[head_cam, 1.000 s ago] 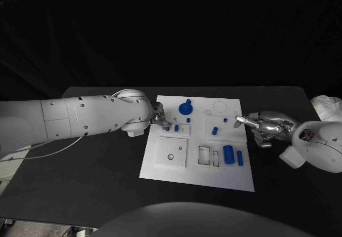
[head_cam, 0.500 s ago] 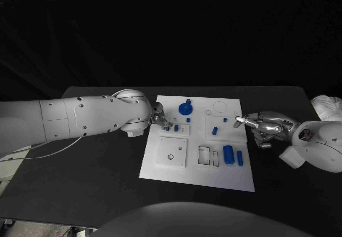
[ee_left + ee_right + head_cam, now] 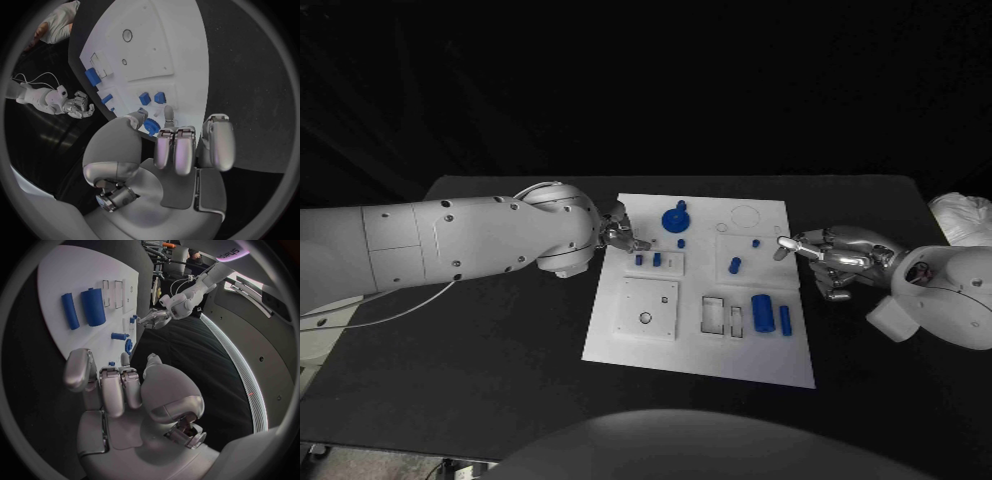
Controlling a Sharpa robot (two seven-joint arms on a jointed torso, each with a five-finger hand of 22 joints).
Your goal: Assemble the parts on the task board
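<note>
Just beyond the left hand [image 3: 620,240] fingertips, two upright blue pegs [image 3: 648,259] are standing; whether those fingers are gripping anything, I cannot tell.

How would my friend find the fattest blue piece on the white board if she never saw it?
Start at the white task board in the middle of the black table. Look at the board's near part, on the side of the robot's right hand, for the big blue cylinder lying flat. A thin blue rod lies beside it, but the cylinder is much thicker than any other blue piece.
</note>
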